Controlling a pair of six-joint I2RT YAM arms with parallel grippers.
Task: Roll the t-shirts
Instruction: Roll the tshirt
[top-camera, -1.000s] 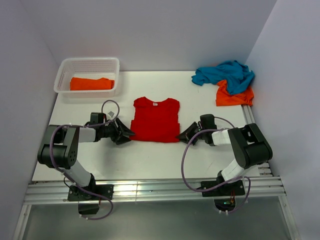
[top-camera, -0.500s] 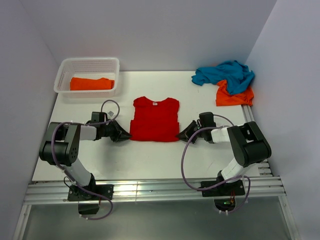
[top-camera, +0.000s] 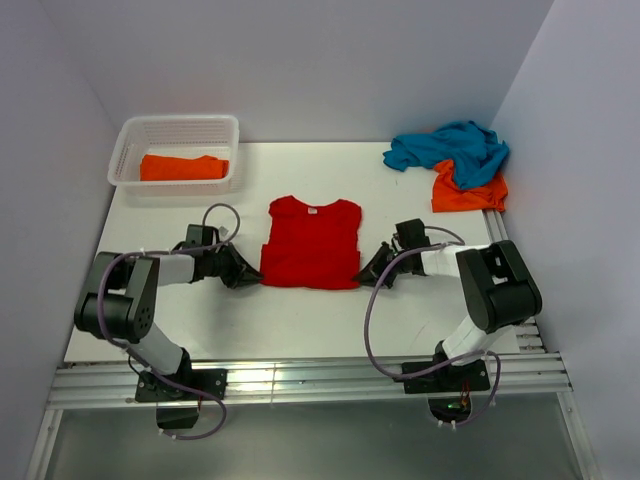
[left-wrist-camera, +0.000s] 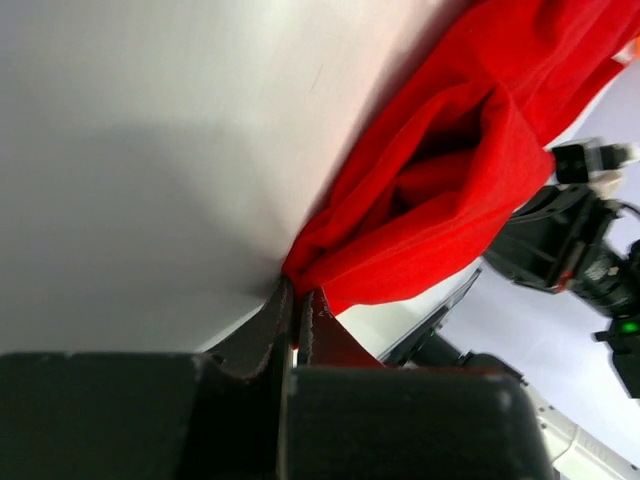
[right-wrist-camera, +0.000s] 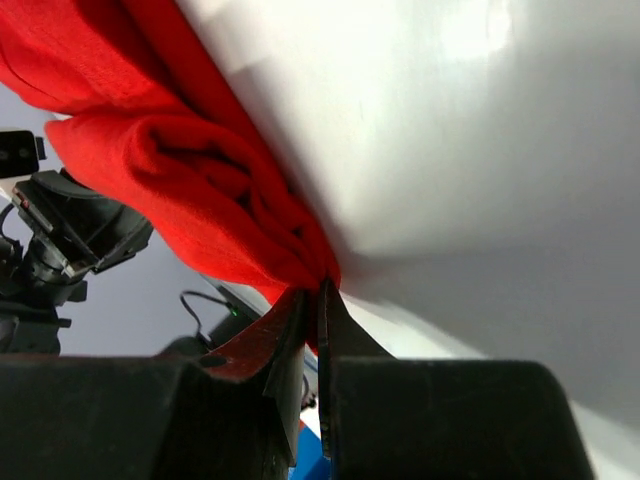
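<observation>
A bright red t-shirt (top-camera: 310, 243) lies flat in the middle of the white table, collar toward the back. My left gripper (top-camera: 256, 277) is shut on its near left hem corner, red cloth (left-wrist-camera: 420, 200) pinched between the jaws. My right gripper (top-camera: 362, 278) is shut on the near right hem corner, where the red fabric (right-wrist-camera: 200, 190) bunches just ahead of the jaws. A teal blue t-shirt (top-camera: 450, 148) lies crumpled over an orange t-shirt (top-camera: 468, 190) at the back right. Another orange t-shirt (top-camera: 182, 167) lies folded in the basket.
A white lattice basket (top-camera: 176, 130) stands at the back left. Walls close the table in on the left, back and right. A metal rail (top-camera: 300, 380) runs along the near edge by both arm bases.
Both grippers have shut on the red t-shirt's near hem corners. The hem has hardly shifted.
</observation>
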